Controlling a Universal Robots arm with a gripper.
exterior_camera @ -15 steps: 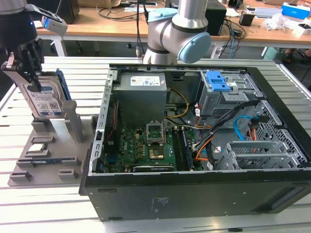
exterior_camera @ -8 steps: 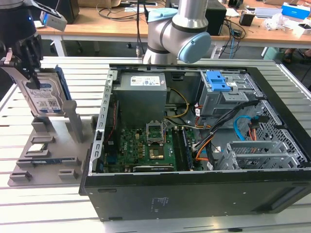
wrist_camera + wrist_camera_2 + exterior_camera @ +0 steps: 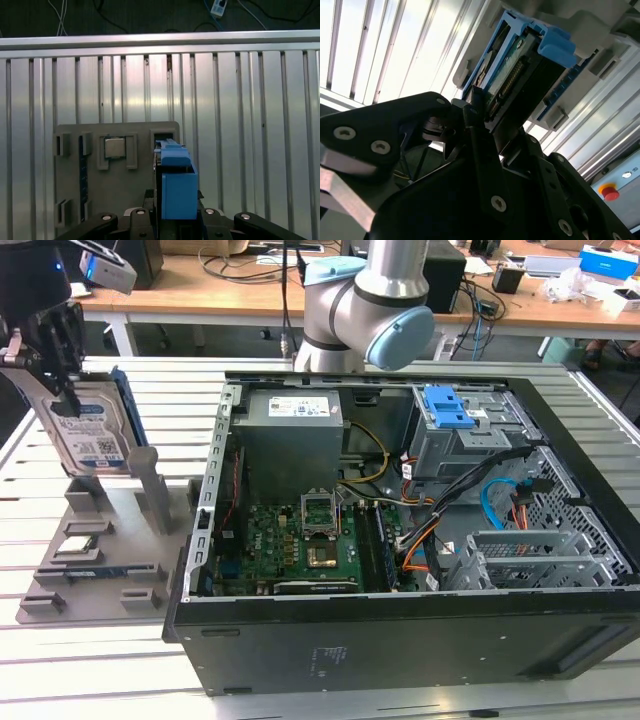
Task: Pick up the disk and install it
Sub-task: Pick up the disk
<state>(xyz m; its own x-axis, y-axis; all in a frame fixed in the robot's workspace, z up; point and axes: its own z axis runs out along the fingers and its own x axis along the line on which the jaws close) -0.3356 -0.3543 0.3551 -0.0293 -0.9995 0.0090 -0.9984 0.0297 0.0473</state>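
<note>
At the exterior view's left, the black two-fingered claw [image 3: 60, 380] grips a flat silver-metal disk [image 3: 95, 435] with a white-and-blue label and blue plastic side rails. Its fingers are pressed against the two broad faces. The disk stands on edge, with its lower end at the upright posts of a grey plastic parts stand [image 3: 110, 530]. Whether it has left the slot I cannot tell. The second wrist view shows the disk's connector end [image 3: 507, 70] held between the claw's fingers [image 3: 475, 125]. In the first wrist view a blue rail [image 3: 177, 187] rises out of the claw, and a small square silver processor chip [image 3: 114, 148] lies in a pocket of the stand just beside it.

The stand rests on a slatted aluminium counter [image 3: 90, 685]. Further right lies a large open black computer case [image 3: 400, 640]. At its far right corner is a grey metal drive cage [image 3: 460, 445], topped by a bare blue plastic clip [image 3: 450, 408]. It is well apart from the disk.

The step in hand looks like the pick-up. It calls for a firm hold and a straight pull along the posts, so the rails do not snag.
</note>
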